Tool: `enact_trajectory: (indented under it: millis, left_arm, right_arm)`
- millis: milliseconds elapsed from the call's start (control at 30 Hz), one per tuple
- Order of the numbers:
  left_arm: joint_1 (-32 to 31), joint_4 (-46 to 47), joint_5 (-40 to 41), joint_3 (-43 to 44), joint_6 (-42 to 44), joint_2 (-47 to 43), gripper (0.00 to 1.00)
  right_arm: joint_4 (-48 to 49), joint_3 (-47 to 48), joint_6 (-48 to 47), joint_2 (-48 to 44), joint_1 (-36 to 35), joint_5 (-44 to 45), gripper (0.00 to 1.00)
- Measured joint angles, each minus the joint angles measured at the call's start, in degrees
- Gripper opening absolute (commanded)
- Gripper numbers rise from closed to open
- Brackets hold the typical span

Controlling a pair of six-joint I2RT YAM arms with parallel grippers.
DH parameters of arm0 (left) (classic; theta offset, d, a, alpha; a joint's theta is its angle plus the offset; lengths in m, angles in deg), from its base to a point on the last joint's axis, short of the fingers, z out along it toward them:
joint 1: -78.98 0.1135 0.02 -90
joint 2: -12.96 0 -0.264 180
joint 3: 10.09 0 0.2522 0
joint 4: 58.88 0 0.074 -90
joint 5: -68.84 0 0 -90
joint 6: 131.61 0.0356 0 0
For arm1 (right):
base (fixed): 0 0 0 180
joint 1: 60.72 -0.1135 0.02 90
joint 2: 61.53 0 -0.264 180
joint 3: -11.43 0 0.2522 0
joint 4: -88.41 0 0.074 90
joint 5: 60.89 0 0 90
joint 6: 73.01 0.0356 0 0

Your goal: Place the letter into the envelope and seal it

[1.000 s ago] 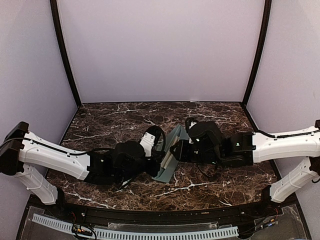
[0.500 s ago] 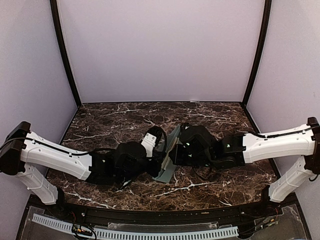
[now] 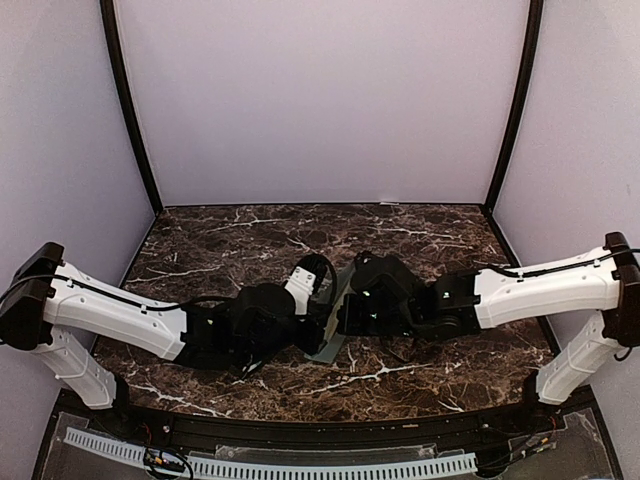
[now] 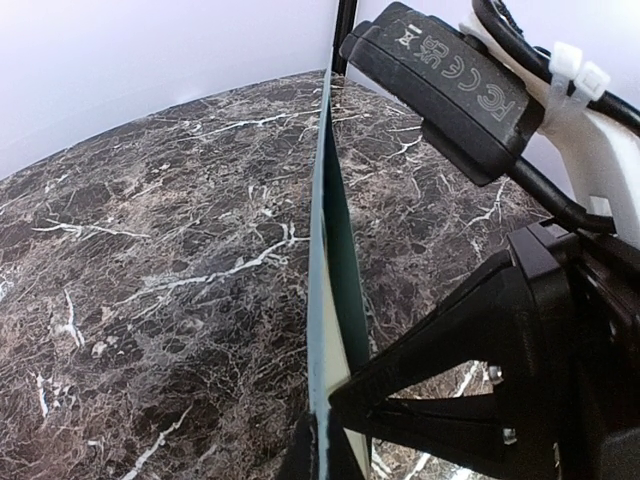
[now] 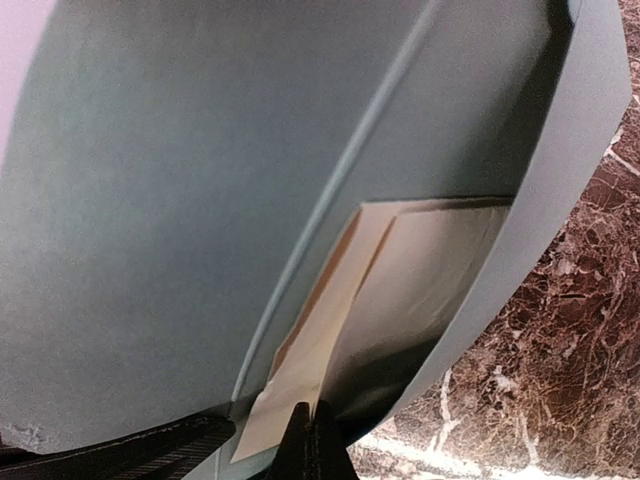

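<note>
The pale teal envelope (image 3: pixel 329 346) stands on edge between the two arms at the table's middle. In the left wrist view the envelope (image 4: pixel 318 290) shows edge-on, and my left gripper (image 4: pixel 326 452) is shut on its near edge. The right wrist view looks into the envelope (image 5: pixel 180 200), whose pocket gapes open. The cream folded letter (image 5: pixel 400 290) sits partly inside that pocket. My right gripper (image 5: pixel 310 445) is shut on the letter's near edge. From above, the left gripper (image 3: pixel 316 318) and the right gripper (image 3: pixel 344 312) nearly meet at the envelope.
The dark marble table (image 3: pixel 240 240) has lilac walls on three sides. The right arm's black wrist and camera (image 4: pixel 450 90) hang just to the right of the envelope in the left wrist view.
My right arm has slid left, up against the envelope, and its jaws have closed on the letter. The left arm has kept its grip and barely moved.
</note>
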Motion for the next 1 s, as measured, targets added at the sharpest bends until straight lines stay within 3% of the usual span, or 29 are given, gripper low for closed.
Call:
enact_trajectory:
  millis: [400, 700, 1000]
  left_arm:
    - [0.0, -0.5, 0.1, 0.0, 0.0, 0.0, 0.00]
    - [0.0, -0.6, 1.4, 0.0, 0.0, 0.0, 0.00]
    - [0.0, -2.3, -0.8, 0.9, -0.2, 0.0, 0.00]
  right_arm:
    - [0.4, 0.1, 0.0, 1.7, 0.0, -0.3, 0.01]
    - [-1.0, 0.3, -1.9, -3.8, -0.1, -0.4, 0.27]
    - [-1.0, -2.5, -4.8, -14.6, -0.5, 0.1, 0.35]
